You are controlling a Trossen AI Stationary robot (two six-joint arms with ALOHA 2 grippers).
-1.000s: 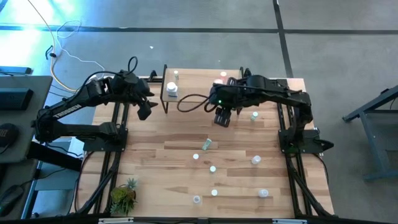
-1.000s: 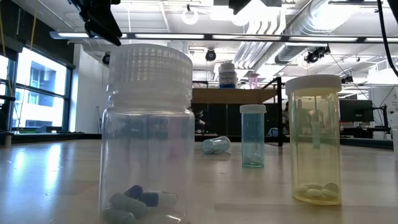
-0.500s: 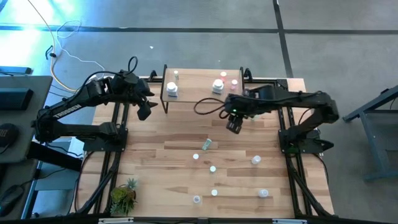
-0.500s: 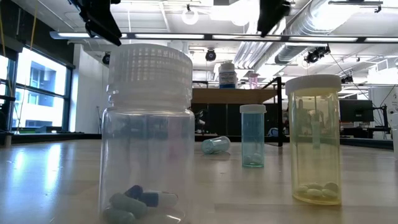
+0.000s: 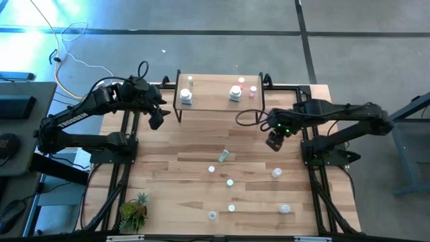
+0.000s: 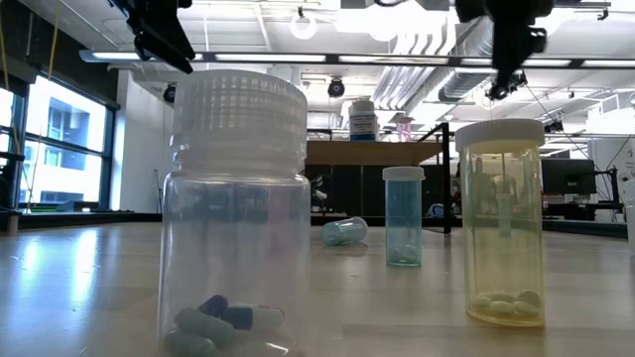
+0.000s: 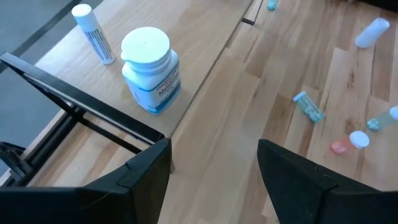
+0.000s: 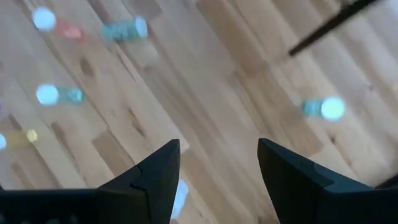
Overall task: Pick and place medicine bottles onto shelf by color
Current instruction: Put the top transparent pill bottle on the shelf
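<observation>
- We see the right gripper above the right part of the wooden surface, in front of the shelf and a little to its right side; its jaws stand wide and hold nothing.
- The left gripper waits at the left end of the shelf, near the left edge of the surface; its jaws are also wide and empty.
- On the shelf we count five bottles: a slim white vial and a wide white bottle at the left end, then another white bottle and two small pink-capped ones toward the right end.
- On the open surface lie the other bottles: a green one on its side, and upright ones with white caps, scattered toward the front edge.
- One white-capped bottle stands near the right gripper, just in front of it.
- A small potted plant stands at the front left corner.
- In the low view, a clear bottle with blue capsules is very close, and a yellow vial is at its right.
</observation>
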